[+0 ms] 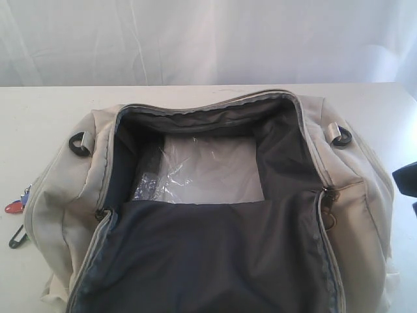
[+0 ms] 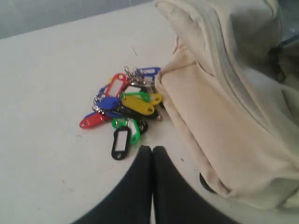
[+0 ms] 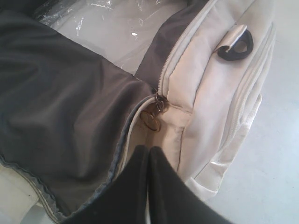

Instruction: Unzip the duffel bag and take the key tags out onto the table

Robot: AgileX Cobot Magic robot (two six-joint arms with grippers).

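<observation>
left gripper (image 2: 152, 150) closed, empty, key tags (image 2: 125, 108) ahead | right gripper (image 3: 148, 151) closed, empty, zipper pull (image 3: 152, 119) ahead | exterior: duffel bag (image 1: 55, 195) hides most tags

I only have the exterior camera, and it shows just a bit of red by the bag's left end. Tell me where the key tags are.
Observer: The key tags lie in one heap on the table, right beside the end of the duffel bag.
Operator: Report the left gripper.
Observer: The left gripper is shut and empty. Its tips are well above the table, short of a black tag.
Operator: Now the right one.
Observer: The right gripper is shut and holds nothing. It hangs well away from the brass zipper ring at the corner of the opened flap.
</observation>
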